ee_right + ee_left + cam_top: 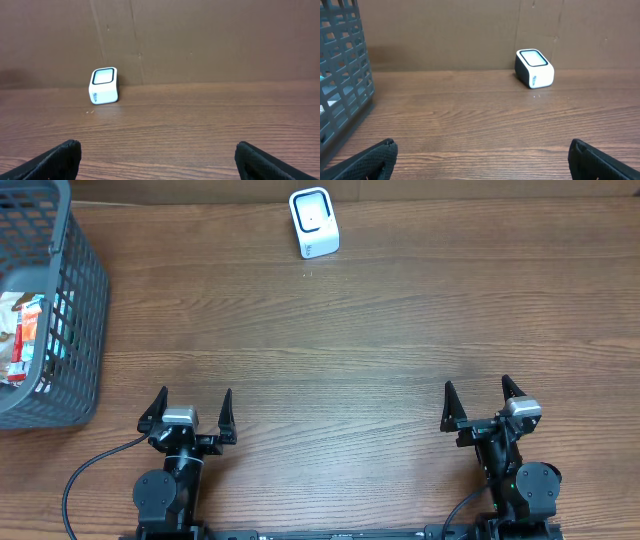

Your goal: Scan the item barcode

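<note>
A small white barcode scanner (314, 222) with a dark-rimmed window stands at the far edge of the table, also visible as the scanner (534, 67) and the scanner (104, 85). Packaged items (25, 338) lie inside the grey basket (70, 290) at the far left. My left gripper (192, 408) is open near the front edge, well short of the basket and scanner, nothing between its fingers. My right gripper (478, 399) is open at the front right, also empty. Both wrist views show only bare wood between the fingertips (375, 157) (60, 157).
The wooden table (330, 340) stretches between the arms and the scanner. A brown wall (200, 40) backs the table's far edge. The basket's wall (345, 75) rises at the left of the left wrist view.
</note>
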Controlling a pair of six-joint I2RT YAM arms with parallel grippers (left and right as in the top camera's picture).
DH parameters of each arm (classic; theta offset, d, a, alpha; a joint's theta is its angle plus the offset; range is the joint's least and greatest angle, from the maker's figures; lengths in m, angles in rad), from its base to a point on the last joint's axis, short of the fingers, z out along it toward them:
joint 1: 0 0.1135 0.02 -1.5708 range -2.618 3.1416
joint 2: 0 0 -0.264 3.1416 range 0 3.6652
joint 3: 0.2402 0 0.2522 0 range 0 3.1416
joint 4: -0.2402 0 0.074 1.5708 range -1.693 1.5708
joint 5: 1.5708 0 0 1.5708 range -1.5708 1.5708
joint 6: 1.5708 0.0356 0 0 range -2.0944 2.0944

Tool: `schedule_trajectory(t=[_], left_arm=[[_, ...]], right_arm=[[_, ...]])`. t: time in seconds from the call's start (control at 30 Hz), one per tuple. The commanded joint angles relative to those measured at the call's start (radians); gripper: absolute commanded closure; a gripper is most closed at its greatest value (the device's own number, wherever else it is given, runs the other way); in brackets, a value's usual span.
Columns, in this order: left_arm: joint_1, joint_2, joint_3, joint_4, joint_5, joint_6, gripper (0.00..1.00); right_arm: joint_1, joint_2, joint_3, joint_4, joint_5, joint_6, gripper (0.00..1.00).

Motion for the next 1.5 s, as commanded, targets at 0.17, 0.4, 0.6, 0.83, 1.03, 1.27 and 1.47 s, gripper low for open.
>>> schedule_trajectory(t=[0.17,0.4,0.6,0.83,1.03,1.27,1.47], left_arm=[[-0.007,-0.005,-0.003,-0.002,-0.003,0.016,0.00],[-0.007,-0.005,-0.003,-0.002,-0.004,0.016,0.00],[-0.006,-0.005,-0.003,-0.003,-0.008,0.017,0.00],[-0.006,-0.005,-0.002,0.000,0.005,0.015,0.00],[-0.006,-0.005,0.098,-0.092,0.057,-0.010,0.00],[-0.006,-0.004,0.437,-0.369,0.049,-0.037,0.00],[-0.006,0.039,0.758,-0.504,0.044,-0.037,0.00]], right_arm=[[0.005,-0.010,-0.010,0.003,0.002,0.007,0.00],[0.005,-0.010,-0.010,0.003,0.002,0.007,0.00],[0.005,-0.010,-0.010,0.003,0.002,0.007,0.00],[0.005,-0.010,-0.010,0.003,0.002,0.007,0.00],[0.005,-0.010,-0.010,0.003,0.002,0.007,0.00],[0.005,-0.010,-0.010,0.003,0.002,0.007,0.00],[0.005,-0.010,-0.010,0.003,0.002,0.007,0.00]])
